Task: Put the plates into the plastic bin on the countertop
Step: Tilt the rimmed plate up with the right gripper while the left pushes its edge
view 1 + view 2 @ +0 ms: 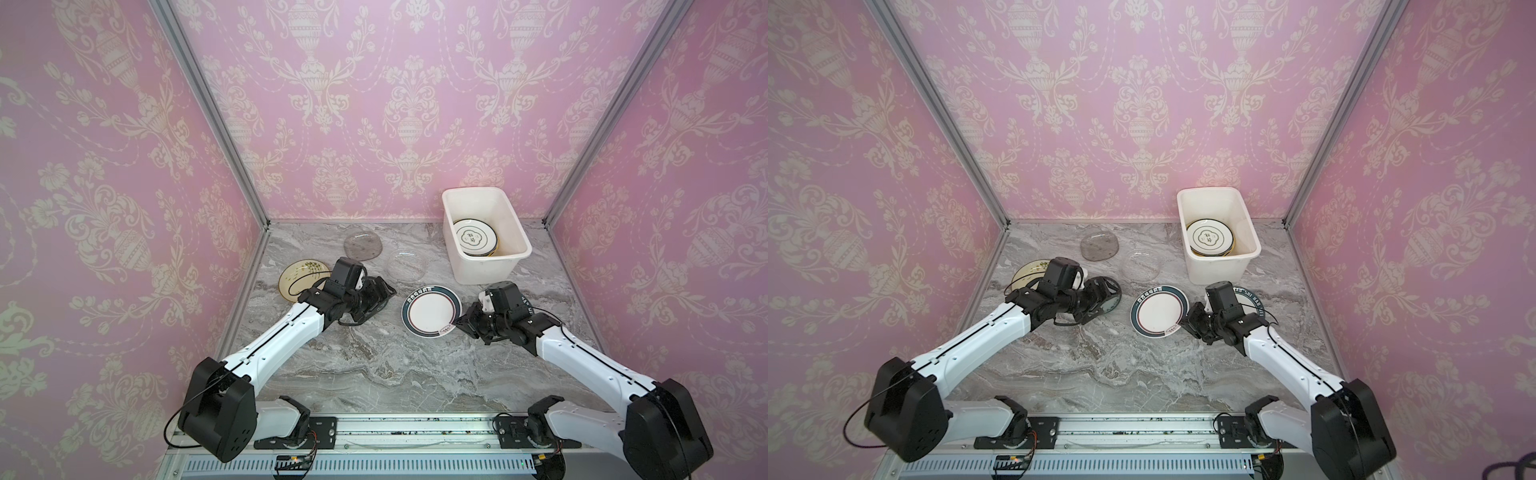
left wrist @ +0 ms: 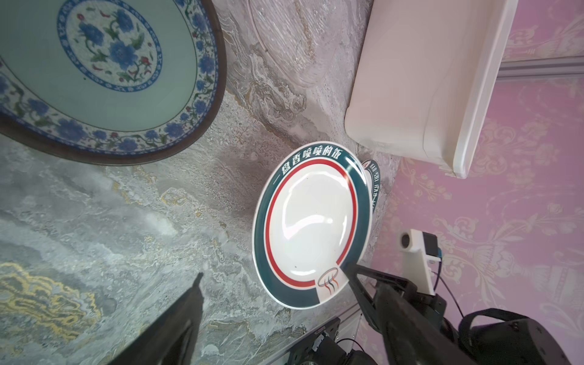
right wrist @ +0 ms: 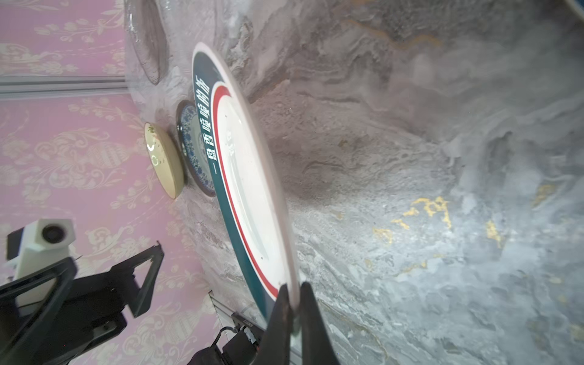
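My right gripper [image 1: 457,322] [image 3: 294,294] is shut on the near rim of a white plate with a dark teal rim and red ring [image 1: 431,309] [image 1: 1158,309] [image 2: 311,224] [image 3: 249,196], which is tilted above the countertop [image 1: 374,365]. My left gripper [image 1: 1100,299] [image 2: 289,279] hangs open and empty over the teal patterned plate [image 1: 1111,305] [image 2: 104,72]. The white plastic bin [image 1: 484,266] [image 1: 1219,268] at the back right holds stacked plates, a white dark-rimmed plate [image 1: 475,237] on top.
A cream sprig plate [image 1: 297,276] lies at the left edge. The smoky glass plate [image 1: 363,246] and clear glass plate [image 1: 405,264] lie near the back. Another dark-rimmed plate [image 1: 1250,297] sits partly under my right wrist. Aluminium rails edge the countertop.
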